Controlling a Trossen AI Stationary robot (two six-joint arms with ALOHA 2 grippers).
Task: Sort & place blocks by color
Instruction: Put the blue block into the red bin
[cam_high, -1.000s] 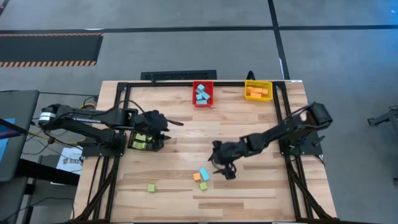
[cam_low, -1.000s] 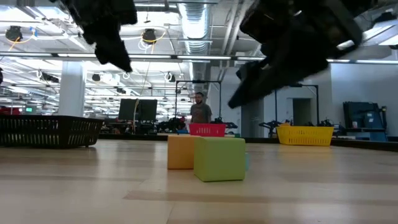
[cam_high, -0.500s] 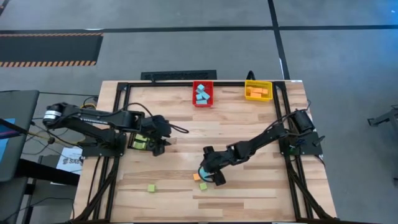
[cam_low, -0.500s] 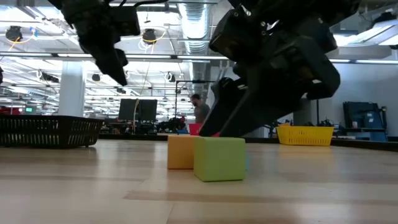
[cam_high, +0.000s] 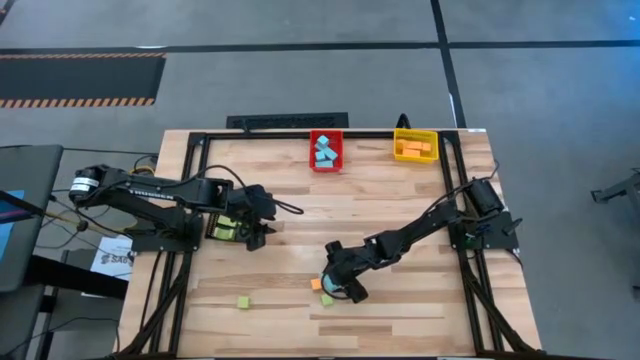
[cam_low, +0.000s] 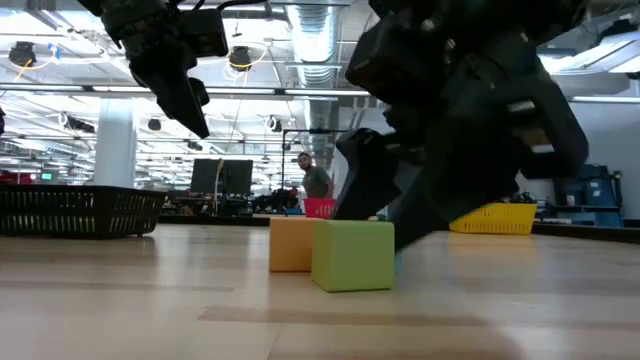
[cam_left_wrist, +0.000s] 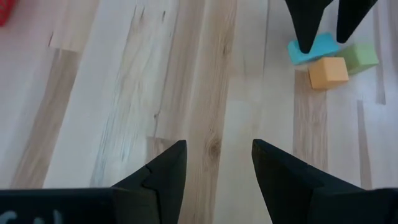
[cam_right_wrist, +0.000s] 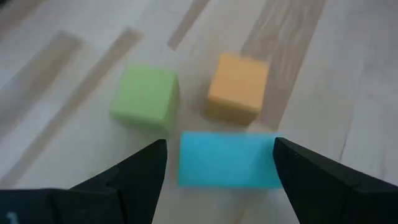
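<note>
Right gripper (cam_right_wrist: 221, 163): fingers spread apart, lowered over a three-block cluster near the table's (cam_high: 400, 200) front centre; the light blue block (cam_right_wrist: 227, 160) lay between the fingertips, not visibly clamped. From above, the gripper (cam_high: 340, 285) hid that block only partly; the orange cube (cam_high: 316, 284) at its 9 o'clock and the green cube (cam_high: 326, 299) at its 7 o'clock showed too. In the low view the dark arm masked most of what lay behind the two cubes. Left gripper (cam_left_wrist: 214, 168): fingers apart, nothing between them, above bare wood beside the black bin (cam_high: 225, 228), whose contents were partly covered. Lone green cube (cam_high: 243, 301): front left. Red bin (cam_high: 326, 150) and yellow bin (cam_high: 415, 145): far edge, holding blue and orange blocks respectively.
</note>
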